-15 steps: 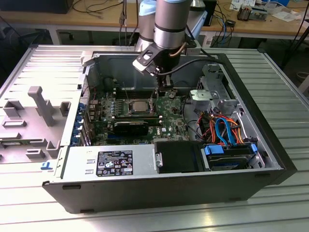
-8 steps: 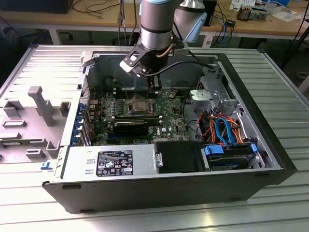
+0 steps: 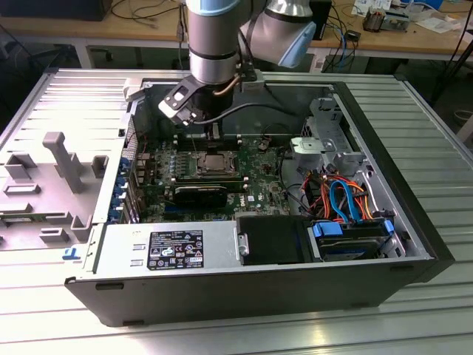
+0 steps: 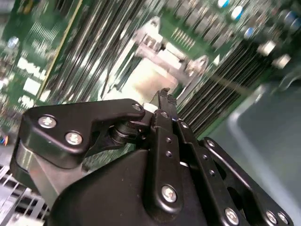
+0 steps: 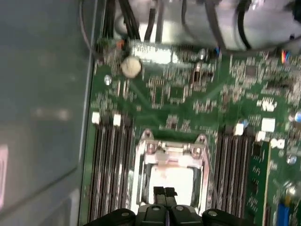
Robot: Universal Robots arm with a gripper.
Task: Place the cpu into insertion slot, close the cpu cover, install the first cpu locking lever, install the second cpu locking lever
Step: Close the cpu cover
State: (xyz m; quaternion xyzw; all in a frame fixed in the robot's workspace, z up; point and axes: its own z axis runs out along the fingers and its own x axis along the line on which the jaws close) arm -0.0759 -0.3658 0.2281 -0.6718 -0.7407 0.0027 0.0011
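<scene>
Gripper [image 5: 165,192] nearest the lens in both wrist views. Black fingers [image 4: 165,141] pressed together tip to tip, nothing seen between them. Just beneath the tips: the cpu [image 5: 171,178], pale metal face up, seated in the insertion slot [image 5: 139,183]. The cpu cover [image 5: 172,159] looks laid flat, framing the chip. Levers: cannot tell. Long memory slots [image 5: 110,165] run along both flanks of the fingers on the green motherboard [image 5: 188,94]. Coin battery [image 5: 131,67] well beyond the tips. Exterior view: gripper [image 3: 215,137] hangs inside the open computer case [image 3: 244,296], close above the socket
</scene>
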